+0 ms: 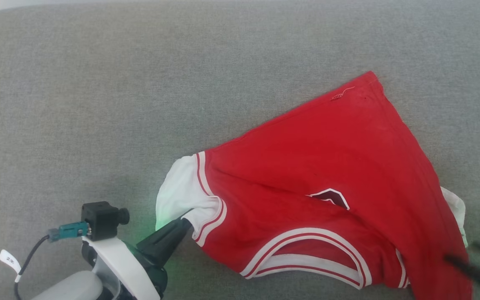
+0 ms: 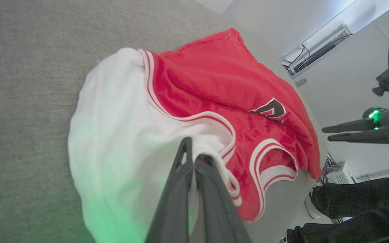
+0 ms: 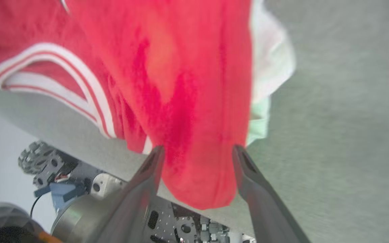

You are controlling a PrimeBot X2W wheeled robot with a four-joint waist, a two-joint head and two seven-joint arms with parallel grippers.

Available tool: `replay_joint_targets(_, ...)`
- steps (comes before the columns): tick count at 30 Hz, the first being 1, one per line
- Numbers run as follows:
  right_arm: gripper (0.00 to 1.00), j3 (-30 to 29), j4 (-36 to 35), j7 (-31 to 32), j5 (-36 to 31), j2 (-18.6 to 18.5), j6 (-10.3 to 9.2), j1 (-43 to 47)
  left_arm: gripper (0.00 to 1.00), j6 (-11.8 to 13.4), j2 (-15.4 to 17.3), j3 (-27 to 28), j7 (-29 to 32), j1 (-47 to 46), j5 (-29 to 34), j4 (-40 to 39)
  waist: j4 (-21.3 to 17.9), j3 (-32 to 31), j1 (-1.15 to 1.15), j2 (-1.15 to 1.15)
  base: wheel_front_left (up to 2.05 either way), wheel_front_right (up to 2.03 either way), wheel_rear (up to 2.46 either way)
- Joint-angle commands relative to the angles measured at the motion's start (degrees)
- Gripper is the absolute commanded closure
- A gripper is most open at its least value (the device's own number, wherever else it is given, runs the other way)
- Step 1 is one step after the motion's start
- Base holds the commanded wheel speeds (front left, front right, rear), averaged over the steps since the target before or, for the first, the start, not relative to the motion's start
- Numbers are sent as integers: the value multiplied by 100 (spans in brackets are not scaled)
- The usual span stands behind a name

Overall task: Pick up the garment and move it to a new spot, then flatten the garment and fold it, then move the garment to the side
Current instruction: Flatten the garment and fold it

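Note:
The red garment lies crumpled on the grey table, with its white sleeve end to the left and the chest emblem partly folded under. My left gripper is shut, its tips pinching the lower edge of the white sleeve; in the left wrist view the left gripper shows both fingers pressed together into the white cloth. My right gripper is open above a red corner of the garment that hangs over the table's near edge. It shows blurred as the right gripper.
The grey fabric tabletop stretches wide to the left and back. Its near edge runs close under the garment, with the robot's base below it. Dark-clad legs of a person are beyond the table's side.

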Motion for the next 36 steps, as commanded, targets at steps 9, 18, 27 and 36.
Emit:
replay_joint_targets(9,0,-840,-130,-266,-220,-452,0,-1931,100,16,-209,-120,2,-327,148,-87,372,407,0,0,0,0,0)
replay_joint_targets(18,0,915,2061,-534,-1195,-233,0,-4552,100,16,-432,-401,2,-834,167,-29,822,960,0,0,0,0,0)
replay_joint_targets(27,0,2065,3166,81,-1117,-347,1,-5124,100,16,-658,-487,3,-1075,121,68,1054,1237,0,0,0,0,0)
replay_joint_targets(36,100,2377,3393,-256,-847,-389,1,-5118,100,16,-688,-347,2,-1119,24,209,950,1120,0,0,0,0,0)
